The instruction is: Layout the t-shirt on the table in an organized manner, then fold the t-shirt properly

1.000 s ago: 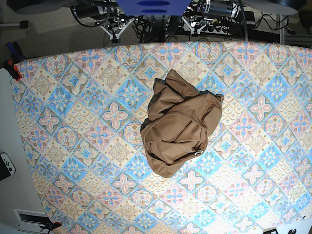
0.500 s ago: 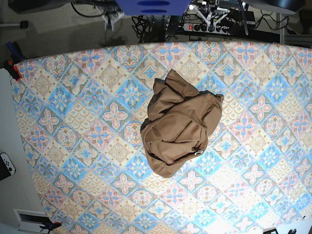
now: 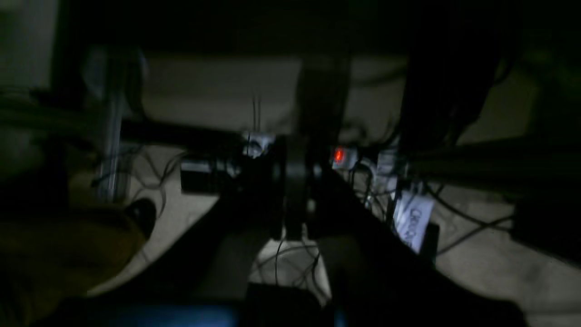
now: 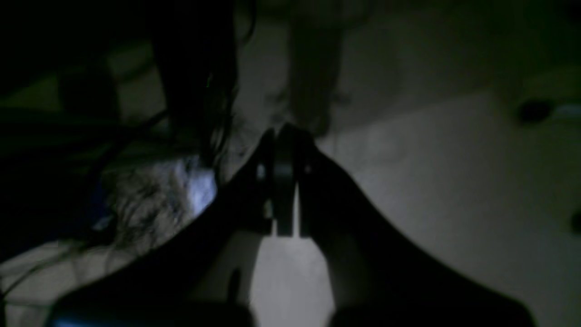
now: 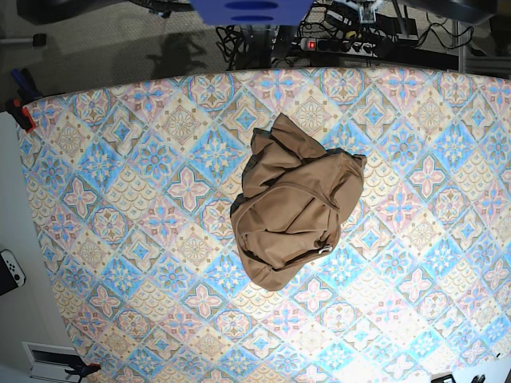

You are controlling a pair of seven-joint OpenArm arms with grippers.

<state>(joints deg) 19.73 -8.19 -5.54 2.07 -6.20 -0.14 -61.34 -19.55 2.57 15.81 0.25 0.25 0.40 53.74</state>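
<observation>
The tan t-shirt point(image 5: 294, 203) lies crumpled in a heap near the middle of the table point(image 5: 120, 207), with a small white tag at its lower right side. Both grippers just show at the top edge of the base view. In the dark, blurred left wrist view my left gripper point(image 3: 295, 154) is shut on nothing, over floor and cables. The right wrist view is dark too, and there my right gripper point(image 4: 282, 136) is also shut and empty above bare floor. The t-shirt and the table do not appear in either wrist view.
A power strip with a red light point(image 5: 311, 45) and tangled cables lie on the floor beyond the table's far edge. A red clamp point(image 5: 20, 112) grips the left edge. A white controller point(image 5: 9, 271) lies left of the table. A blue mount point(image 5: 251, 9) is at top centre.
Both arms' parts seen along the top edge a second ago have drawn back almost out of the base view. The t-shirt has not moved.
</observation>
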